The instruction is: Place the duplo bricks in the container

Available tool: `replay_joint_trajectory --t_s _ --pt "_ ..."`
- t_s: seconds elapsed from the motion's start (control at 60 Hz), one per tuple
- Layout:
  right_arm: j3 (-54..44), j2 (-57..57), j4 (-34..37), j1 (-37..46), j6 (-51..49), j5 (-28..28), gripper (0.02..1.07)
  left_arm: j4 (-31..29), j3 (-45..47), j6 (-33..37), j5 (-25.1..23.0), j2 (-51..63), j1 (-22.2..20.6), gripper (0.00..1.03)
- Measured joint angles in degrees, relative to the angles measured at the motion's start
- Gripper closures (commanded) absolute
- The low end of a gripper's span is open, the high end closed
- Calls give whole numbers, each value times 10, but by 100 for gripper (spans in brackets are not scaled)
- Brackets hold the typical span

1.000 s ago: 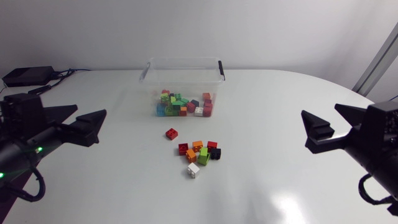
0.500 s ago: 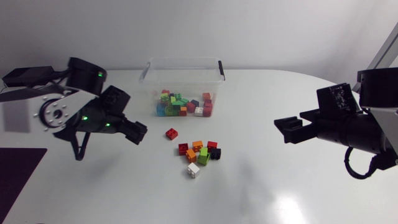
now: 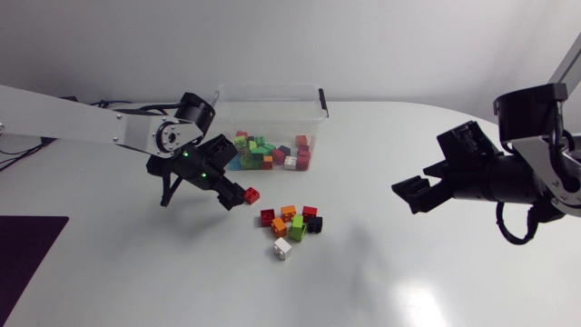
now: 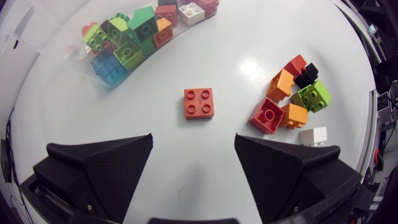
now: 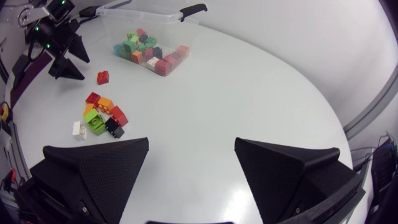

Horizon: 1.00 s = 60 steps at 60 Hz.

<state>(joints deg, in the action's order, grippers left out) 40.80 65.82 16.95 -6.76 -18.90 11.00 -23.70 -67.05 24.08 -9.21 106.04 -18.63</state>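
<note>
A clear plastic container (image 3: 268,91) with a black handle stands at the back middle and holds several coloured duplo bricks (image 3: 268,153). In front of it a single red brick (image 3: 251,194) lies on the table. Nearer the front is a cluster of bricks (image 3: 292,221) with a white brick (image 3: 282,247) at its near end. My left gripper (image 3: 234,193) hangs open just left of the red brick. In the left wrist view the red brick (image 4: 199,102) lies just ahead of the left gripper (image 4: 193,138). My right gripper (image 3: 416,193) is open and empty, far right of the bricks.
The white table (image 3: 363,282) curves away at the back right. A dark patch (image 3: 27,241) shows at the front left. Cables (image 3: 109,104) lie at the back left. In the right wrist view the container (image 5: 143,11) and my left arm (image 5: 59,43) are far ahead.
My left arm has swung in from the left edge to the single red brick. My right arm has come down and moved inward a little. The bricks have not moved.
</note>
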Motion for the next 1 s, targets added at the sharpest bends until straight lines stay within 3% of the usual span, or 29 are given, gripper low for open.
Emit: replay_joint_trajectory --t_s 0.117,0.367,0.483,0.65,0.95,1.0 --pt "4 31 -3 -19 -44 -7 8 0 -24 0 0 32 0 21" --pt "12 77 8 -86 -99 21 8 4 -52 0 -7 69 -5 29" --pt "31 107 11 -98 -110 21 8 10 -64 0 -8 83 -10 39" --pt "53 149 11 -115 -114 21 8 13 -76 0 -9 104 -18 39" --pt "72 202 9 -150 -172 21 8 21 -81 2 -16 125 -25 70" --pt "81 215 9 -153 -188 21 8 23 -81 5 -25 125 -25 71"
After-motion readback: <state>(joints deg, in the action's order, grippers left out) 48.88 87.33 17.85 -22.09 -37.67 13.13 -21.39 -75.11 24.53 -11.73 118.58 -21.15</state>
